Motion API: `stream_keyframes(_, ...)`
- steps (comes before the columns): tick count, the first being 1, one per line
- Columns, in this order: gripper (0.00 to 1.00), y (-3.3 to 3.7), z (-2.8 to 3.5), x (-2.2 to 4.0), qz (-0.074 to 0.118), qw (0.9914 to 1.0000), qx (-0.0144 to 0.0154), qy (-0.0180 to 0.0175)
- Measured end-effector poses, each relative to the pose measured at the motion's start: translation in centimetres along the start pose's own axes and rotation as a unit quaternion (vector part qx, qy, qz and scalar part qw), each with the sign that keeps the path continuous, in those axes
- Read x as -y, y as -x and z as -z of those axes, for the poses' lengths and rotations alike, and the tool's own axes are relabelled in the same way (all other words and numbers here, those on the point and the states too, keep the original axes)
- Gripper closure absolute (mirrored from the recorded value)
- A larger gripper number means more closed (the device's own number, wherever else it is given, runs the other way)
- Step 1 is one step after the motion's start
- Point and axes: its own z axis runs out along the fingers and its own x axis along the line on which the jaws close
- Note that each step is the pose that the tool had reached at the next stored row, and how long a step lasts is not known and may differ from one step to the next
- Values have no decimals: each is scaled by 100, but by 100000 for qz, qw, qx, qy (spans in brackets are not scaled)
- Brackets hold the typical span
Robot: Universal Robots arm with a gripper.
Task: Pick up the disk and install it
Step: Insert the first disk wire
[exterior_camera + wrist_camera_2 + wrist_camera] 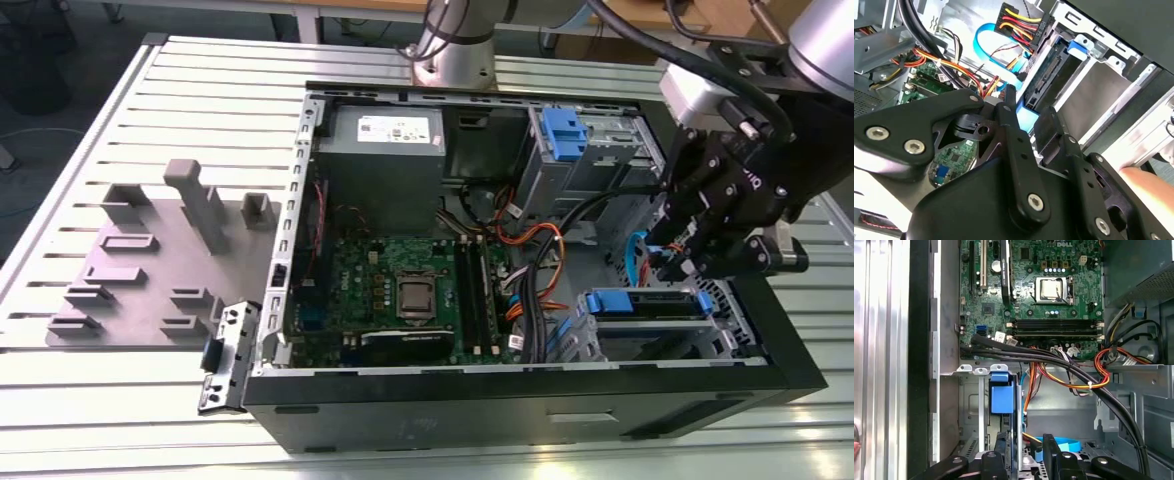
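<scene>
Tool: the tool (697,272) hangs at the right of the exterior view, lowered into the open computer case (534,395) directly over the lower drive cage. It cannot be told whether it is clamped or slack.
Disk: the disk (1046,75) stands in the lower drive cage (667,335), at the lower right of the exterior view. Its blue handle (1002,392) faces the motherboard and its near end lies right at the tool's tip.
Step in hand: this looks like the install, late on, because the disk is inside the cage and not out on the desk. Whether it is fully home is unclear.
Next move calls for: a straight push along the cage's slot with no tilt, since the blue rails would likely bind in the metal guides.
In the way: a flat light-blue cable (1066,442) curls just beside the tool. A red-yellow-orange wire bundle (1074,384) and thick black cables (1054,360) cross between cage and motherboard, and any of them could snag.
Farther in: the motherboard (400,290) is at the centre of the exterior view. The upper drive cage's fixed blue bracket (561,135) is at upper right, and the grey power supply (387,130) at upper centre.
Outside the case: a grey slotted fixture (147,260) sits on the ribbed metal desk (80,400) at the left, well apart from the work.
</scene>
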Motion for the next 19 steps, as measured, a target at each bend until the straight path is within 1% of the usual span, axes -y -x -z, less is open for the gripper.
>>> stream_keyframes(3,58,17,-32,33,6,100000,10,4)
stream_keyframes(7,58,22,-90,106,4,100000,-3,55)
stream_keyframes(9,58,23,-119,128,5,100000,-1,63)
stream_keyframes(11,58,23,-141,135,5,100000,5,65)
stream_keyframes(19,58,23,-150,139,-1,100000,0,67)
